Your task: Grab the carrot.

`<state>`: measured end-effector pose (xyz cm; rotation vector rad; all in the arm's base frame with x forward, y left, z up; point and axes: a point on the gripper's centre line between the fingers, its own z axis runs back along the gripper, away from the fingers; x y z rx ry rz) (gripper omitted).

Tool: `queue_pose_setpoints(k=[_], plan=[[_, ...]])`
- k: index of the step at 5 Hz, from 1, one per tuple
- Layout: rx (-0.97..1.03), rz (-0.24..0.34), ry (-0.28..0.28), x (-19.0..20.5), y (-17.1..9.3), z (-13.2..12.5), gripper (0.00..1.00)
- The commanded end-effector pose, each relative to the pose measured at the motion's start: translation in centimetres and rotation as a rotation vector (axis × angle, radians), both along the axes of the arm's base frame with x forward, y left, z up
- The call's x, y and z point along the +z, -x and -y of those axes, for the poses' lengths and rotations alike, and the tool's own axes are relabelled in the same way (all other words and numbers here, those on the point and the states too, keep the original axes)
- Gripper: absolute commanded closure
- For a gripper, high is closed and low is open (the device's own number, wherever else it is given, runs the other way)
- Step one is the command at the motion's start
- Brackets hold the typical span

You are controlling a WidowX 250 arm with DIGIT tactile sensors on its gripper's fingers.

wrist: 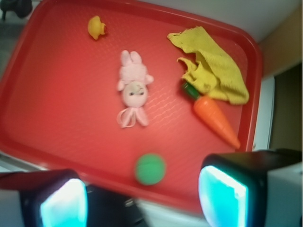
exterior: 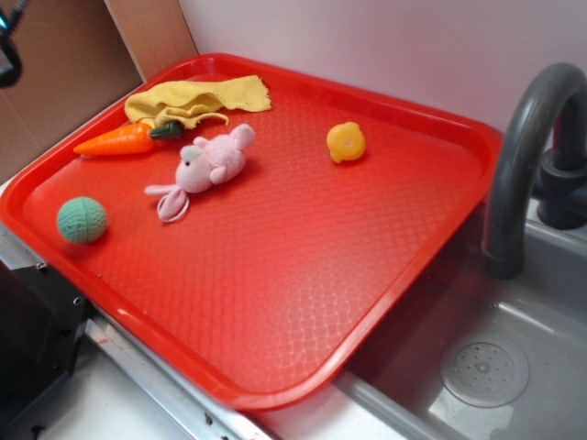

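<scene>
The carrot [exterior: 117, 140] is orange with a dark green stub top. It lies at the back left of the red tray [exterior: 275, 302], its green end touching a yellow cloth [exterior: 197, 99]. In the wrist view the carrot [wrist: 215, 116] lies at the right, point toward me. My gripper [wrist: 142, 201] is open and empty, high above the tray's near edge, with the carrot ahead and to the right. Its fingertips [wrist: 222, 194] glow cyan. In the exterior view only a dark bit of the arm shows at the top left corner.
A pink plush bunny [exterior: 206, 165] lies beside the carrot. A green ball [exterior: 82, 220] sits near the tray's left edge. A round yellow-orange toy [exterior: 346, 142] sits further right. A grey faucet [exterior: 527, 156] and sink [exterior: 486, 367] stand to the right.
</scene>
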<state>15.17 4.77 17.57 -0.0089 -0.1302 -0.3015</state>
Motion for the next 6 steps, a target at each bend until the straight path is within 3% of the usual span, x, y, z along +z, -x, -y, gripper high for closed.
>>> queue_pose_setpoints(k=[1,2,3,4,6], plan=[[-0.079,0.051,-0.145,-2.7,-4.0,-3.9,0.00],[-0.206,0.052,-0.201,-4.8,-5.4,-4.6,0.00],[-0.344,0.071,-0.196,-6.9,-6.2,-5.4,0.00],[-0.366,0.063,-0.168,-8.3,-6.4,-6.1,0.00],[-0.401,0.027,-0.052,-11.8,-6.8,-8.1,0.00]])
